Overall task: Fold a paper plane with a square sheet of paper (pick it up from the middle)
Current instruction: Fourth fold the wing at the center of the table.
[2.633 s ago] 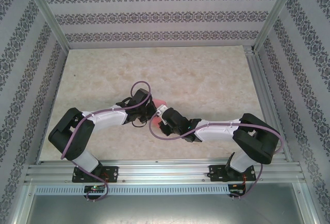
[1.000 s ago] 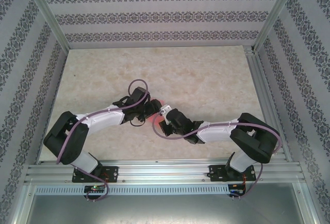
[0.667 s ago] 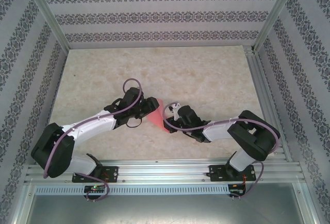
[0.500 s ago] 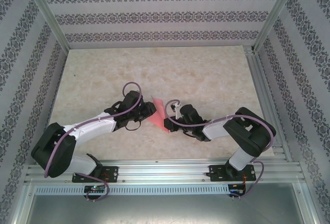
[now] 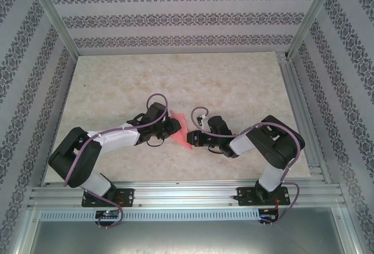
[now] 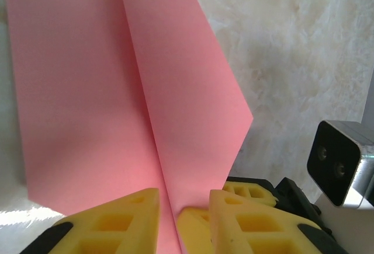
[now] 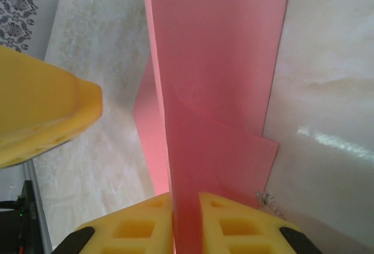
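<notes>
Fingers (image 6: 114,222) of the left gripper (image 6: 168,204) are part open around the raised centre fold of the paper plane (image 5: 182,127), held on edge over the table's (image 5: 234,84) near middle. The right gripper (image 7: 173,198) is closed on the same fold, likely steadying it for creasing.

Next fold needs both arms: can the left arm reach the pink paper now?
Likely yes: the left end effector straddles a crease in the paper; the right end effector grips another edge.
</notes>
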Motion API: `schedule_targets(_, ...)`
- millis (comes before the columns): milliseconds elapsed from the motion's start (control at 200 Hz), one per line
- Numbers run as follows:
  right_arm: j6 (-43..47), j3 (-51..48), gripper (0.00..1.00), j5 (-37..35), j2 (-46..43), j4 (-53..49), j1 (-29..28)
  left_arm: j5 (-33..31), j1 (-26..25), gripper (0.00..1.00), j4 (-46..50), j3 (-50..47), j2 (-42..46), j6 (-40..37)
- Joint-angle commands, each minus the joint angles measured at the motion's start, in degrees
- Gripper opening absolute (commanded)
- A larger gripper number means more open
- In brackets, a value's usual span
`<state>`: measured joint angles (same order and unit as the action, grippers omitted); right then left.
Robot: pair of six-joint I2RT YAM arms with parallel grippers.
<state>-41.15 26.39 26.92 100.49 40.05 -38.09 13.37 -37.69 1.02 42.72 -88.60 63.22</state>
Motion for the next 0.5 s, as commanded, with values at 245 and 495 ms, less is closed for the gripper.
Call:
schedule_targets(245,-3.0,0.6,0.17,3.5,3.4,2.5,2.3,3.4,-0.9,0.26,-5.8,5.7,-7.1,0.9)
schedule_targets(495,-3.7,1.5,0.18,4.1,3.4,0.8,2.9,3.0,-0.9,0.24,-7.3,5.5,-10.3,2.0)
